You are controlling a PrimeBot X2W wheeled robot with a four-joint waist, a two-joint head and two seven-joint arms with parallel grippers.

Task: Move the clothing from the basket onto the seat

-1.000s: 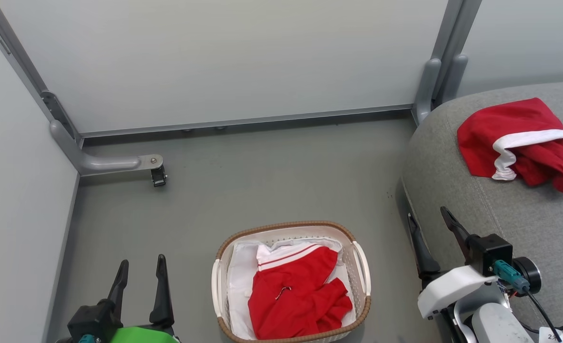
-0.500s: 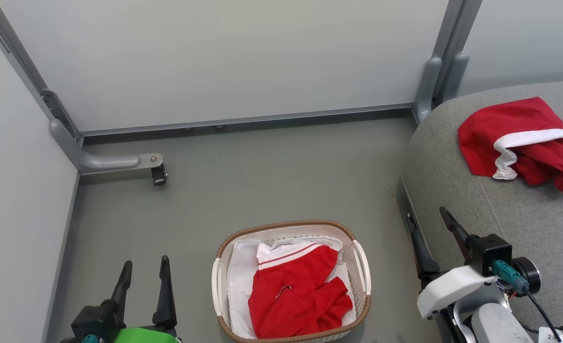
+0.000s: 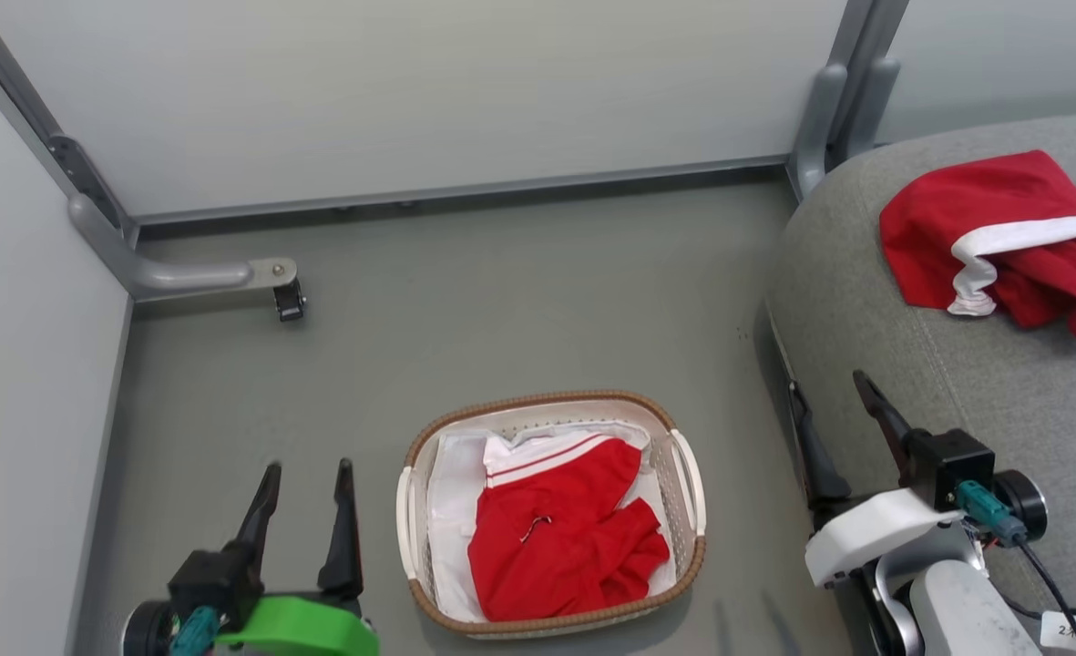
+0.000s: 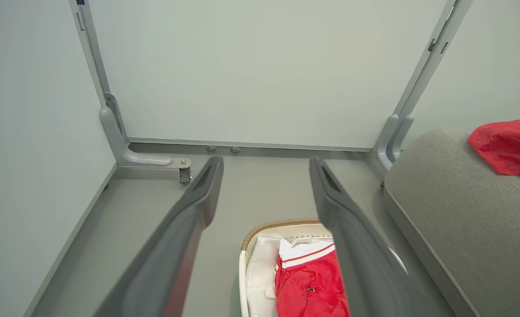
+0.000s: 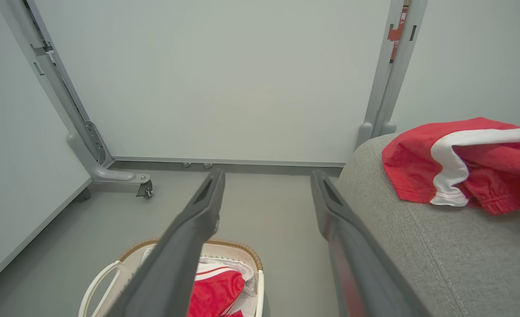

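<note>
Currently, your left gripper [image 3: 308, 466] and right gripper [image 3: 825, 383]: fingers spread wide, nothing held; basket [image 3: 547, 399] with red garment [image 3: 565, 547] between them.

On my screens I see a grey floor [image 3: 501, 301] closed in by pale partition panels [image 3: 410, 91] in grey metal framing, a curved foot [image 3: 191, 273] reaching from the left corner post to a small black caster [image 3: 289, 302], and paired uprights [image 3: 843, 100] at the right corner.
</note>
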